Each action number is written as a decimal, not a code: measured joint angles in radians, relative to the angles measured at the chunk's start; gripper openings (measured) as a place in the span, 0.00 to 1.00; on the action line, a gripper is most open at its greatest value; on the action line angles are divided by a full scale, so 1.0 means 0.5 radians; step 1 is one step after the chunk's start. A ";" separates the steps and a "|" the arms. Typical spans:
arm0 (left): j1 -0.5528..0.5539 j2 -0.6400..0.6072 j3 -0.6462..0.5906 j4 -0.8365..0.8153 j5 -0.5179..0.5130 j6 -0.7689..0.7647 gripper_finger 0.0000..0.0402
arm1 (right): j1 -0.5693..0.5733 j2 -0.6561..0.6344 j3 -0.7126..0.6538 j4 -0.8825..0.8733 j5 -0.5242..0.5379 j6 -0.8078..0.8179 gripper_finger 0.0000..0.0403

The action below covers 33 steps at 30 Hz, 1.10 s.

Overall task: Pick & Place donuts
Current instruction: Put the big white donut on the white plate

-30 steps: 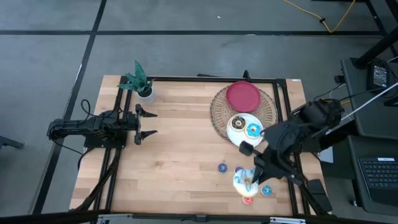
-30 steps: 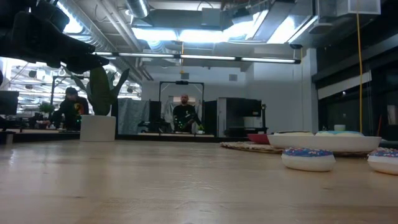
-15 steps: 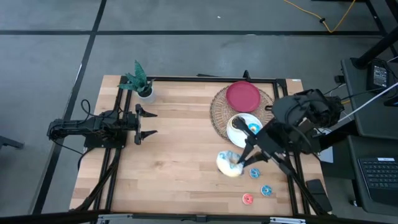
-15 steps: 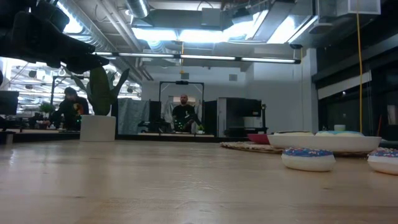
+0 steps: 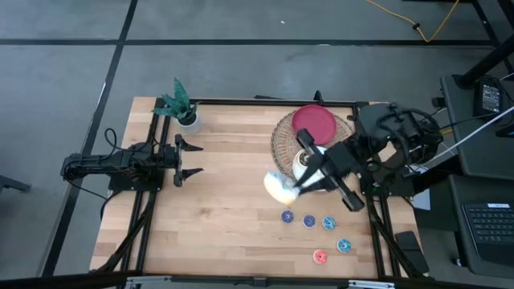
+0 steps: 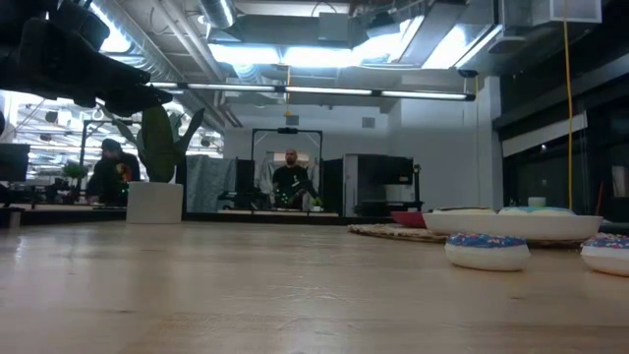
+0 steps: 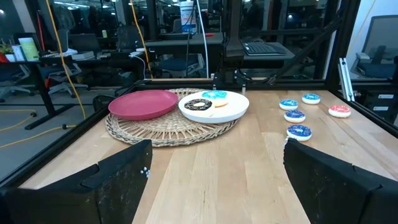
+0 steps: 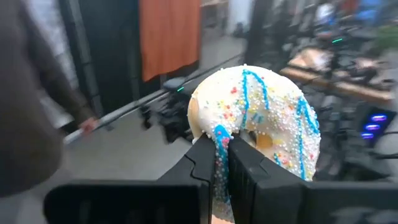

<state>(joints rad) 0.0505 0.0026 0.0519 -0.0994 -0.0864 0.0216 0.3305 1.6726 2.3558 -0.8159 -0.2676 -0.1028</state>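
White-iced donut [image 8: 261, 118] is pinched between the right gripper [image 8: 219, 163] fingers, apparently airborne; left gripper [image 5: 189, 157] fingers wide

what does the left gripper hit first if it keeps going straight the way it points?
Probably the wicker mat under the red plate and white plate. Bare table before it; left gripper is open. Depth is unclear.

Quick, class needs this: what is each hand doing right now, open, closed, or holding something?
Left hand: open, holding nothing.
Right hand: closed on the white-iced donut, lifted above the table.
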 joint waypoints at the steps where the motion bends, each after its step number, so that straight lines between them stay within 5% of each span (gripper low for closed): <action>1: 0.000 0.000 -0.001 0.000 0.000 0.000 0.88 | 0.000 0.000 0.000 0.021 0.053 0.011 0.07; 7: 0.000 0.000 -0.001 0.000 0.000 0.000 0.88 | 0.000 0.000 -0.001 0.235 0.314 0.035 0.07; 21: 0.000 0.000 0.000 -0.001 0.000 0.000 0.88 | 0.000 0.000 -0.001 0.956 0.413 -0.028 0.07; 33: 0.000 0.000 0.000 0.000 0.000 0.000 0.88 | 0.001 0.000 -0.001 1.683 0.779 -0.537 0.07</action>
<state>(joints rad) 0.0505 0.0028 0.0517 -0.0994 -0.0864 0.0216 0.3309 1.6726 2.3554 0.0255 0.1221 -0.3715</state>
